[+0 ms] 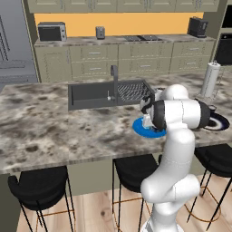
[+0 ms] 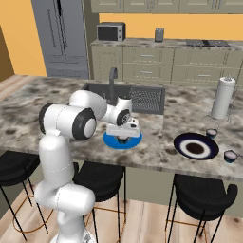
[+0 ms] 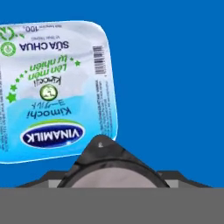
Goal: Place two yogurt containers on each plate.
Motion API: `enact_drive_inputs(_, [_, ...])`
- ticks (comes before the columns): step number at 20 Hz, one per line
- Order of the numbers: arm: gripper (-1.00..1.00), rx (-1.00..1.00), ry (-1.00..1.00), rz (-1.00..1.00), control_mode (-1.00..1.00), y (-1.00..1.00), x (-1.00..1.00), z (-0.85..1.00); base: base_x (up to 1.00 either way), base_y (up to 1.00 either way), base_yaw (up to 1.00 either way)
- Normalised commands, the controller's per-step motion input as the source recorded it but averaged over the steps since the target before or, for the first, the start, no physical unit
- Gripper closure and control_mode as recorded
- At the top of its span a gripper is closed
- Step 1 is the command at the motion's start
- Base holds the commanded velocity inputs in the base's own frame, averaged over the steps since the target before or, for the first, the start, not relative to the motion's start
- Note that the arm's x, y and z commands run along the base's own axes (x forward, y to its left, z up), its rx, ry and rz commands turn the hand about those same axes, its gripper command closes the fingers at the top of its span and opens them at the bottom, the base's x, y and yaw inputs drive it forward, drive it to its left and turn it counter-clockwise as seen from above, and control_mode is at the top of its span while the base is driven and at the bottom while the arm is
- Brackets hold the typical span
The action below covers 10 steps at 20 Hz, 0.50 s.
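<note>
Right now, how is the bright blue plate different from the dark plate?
The blue plate is one plain bright colour; the dark plate is navy-black with a pale ring. The blue plate lies right under the gripper, with a pale blue yogurt cup on it; the dark plate has nothing on it, and two small round cups stand beside it on the counter. Both are round, flat and alike in size.

A home kitchen: a marble-look island (image 1: 45, 131) with a sink (image 1: 93, 94) and tap (image 2: 112, 76) at frame centre; bar stools (image 1: 41, 188) along the bottom; cabinets (image 1: 95, 61), microwave (image 1: 51, 32) and toaster (image 1: 197, 27) across the top; fridge (image 2: 61, 35) upper left.
</note>
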Motion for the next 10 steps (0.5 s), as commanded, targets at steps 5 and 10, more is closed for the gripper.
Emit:
enact_drive_inputs(5, [-1.00,0.00,0.01,0.00,-1.00,0.00,0.00,-0.03,0.00,0.00,0.00])
enact_drive_inputs(10, [-1.00,0.00,0.00,0.00,-1.00,0.00,0.00,0.00,0.00,0.00,0.00])
